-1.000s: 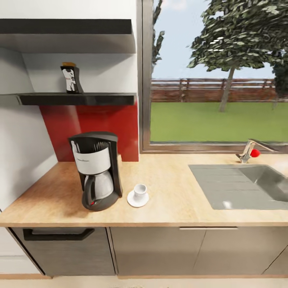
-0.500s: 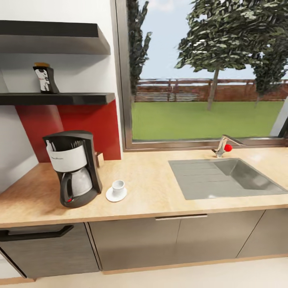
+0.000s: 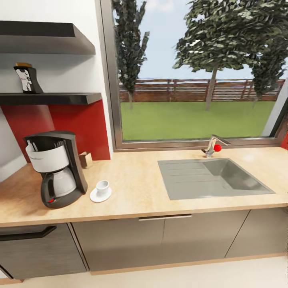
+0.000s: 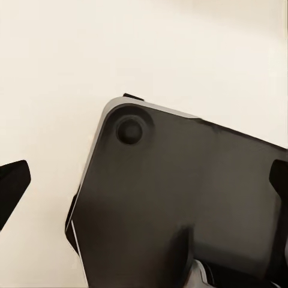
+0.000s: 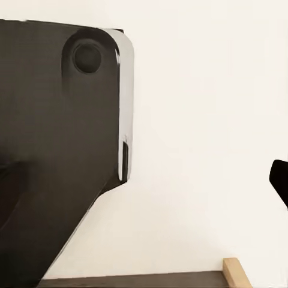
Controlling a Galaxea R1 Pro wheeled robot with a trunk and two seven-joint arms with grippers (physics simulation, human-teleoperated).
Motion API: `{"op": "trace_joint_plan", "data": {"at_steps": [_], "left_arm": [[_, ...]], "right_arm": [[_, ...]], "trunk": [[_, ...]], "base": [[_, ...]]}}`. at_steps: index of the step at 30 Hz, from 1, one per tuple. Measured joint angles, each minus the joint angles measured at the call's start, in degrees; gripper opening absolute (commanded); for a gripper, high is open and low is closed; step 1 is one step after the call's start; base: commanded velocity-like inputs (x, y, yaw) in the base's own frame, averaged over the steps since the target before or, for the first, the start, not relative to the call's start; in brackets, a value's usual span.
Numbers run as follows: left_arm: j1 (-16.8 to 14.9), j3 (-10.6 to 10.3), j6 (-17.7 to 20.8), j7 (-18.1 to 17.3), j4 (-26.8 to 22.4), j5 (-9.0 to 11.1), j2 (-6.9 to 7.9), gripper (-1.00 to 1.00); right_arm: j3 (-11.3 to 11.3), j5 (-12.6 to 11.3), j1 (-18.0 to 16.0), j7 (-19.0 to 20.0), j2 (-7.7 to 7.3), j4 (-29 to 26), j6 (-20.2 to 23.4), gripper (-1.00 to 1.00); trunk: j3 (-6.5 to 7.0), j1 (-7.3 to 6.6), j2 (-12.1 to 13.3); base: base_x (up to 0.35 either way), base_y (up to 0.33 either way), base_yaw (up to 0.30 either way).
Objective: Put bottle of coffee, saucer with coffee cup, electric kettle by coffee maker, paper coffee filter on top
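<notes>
A black and white coffee maker (image 3: 56, 172) with a glass carafe stands at the left of the wooden countertop (image 3: 136, 192). Just right of it a white coffee cup (image 3: 103, 186) sits on a white saucer (image 3: 96, 197). The bottle of coffee (image 3: 27, 79), dark with a brown cap, stands on the black wall shelf (image 3: 52, 98) above. In the left wrist view, my left gripper (image 4: 144, 186) is open over the pale floor and the robot's dark base (image 4: 180, 198). My right gripper (image 5: 144, 180) hangs open beside the base, with one fingertip (image 5: 279, 179) showing.
A small brown box (image 3: 85, 159) stands behind the coffee maker against the red backsplash. A grey sink (image 3: 212, 182) with a faucet (image 3: 211, 147) is set into the counter's right half under a large window. Cabinet fronts and a dark-handled drawer (image 3: 28, 234) run below.
The whole head view has slid left, so the camera moved and turned right. More of the sink and floor shows. Nothing on the counter or shelf has moved.
</notes>
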Motion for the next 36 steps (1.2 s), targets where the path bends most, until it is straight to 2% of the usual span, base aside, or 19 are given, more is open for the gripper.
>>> {"op": "trace_joint_plan", "data": {"at_steps": [3, 6, 16, 36], "left_arm": [[0.0, -0.02, 0.0, 0.0, 0.0, 0.0, 0.0, 1.0], [0.0, -0.03, 0.06, 0.0, 0.0, 0.0, 0.0, 1.0], [0.0, -0.04, 0.35, 0.0, -0.01, -0.03, 0.0, 1.0], [0.0, -0.04, 0.33, 0.0, 0.0, -0.09, 0.0, 1.0]], "right_arm": [[-0.06, -0.08, -0.02, 2.74, -0.59, -0.02, 0.07, 1.0], [-0.17, -0.16, 0.01, 3.28, -0.75, -0.02, 0.09, 1.0], [-0.55, -0.37, -0.01, 1.81, -0.81, -0.02, -0.01, 1.0], [-0.74, -0.46, -0.03, 0.85, -0.81, -0.07, -0.42, 1.0]], "trunk": [[0.0, 0.0, 0.0], [0.0, 0.0, 0.0], [-0.28, 0.0, 0.0], [-0.3, 0.0, 0.0]], "base": [[0.09, -0.293, 0.0], [0.093, -0.293, 0.0], [0.098, -0.293, 0.098], [0.098, -0.293, -0.001]]}}
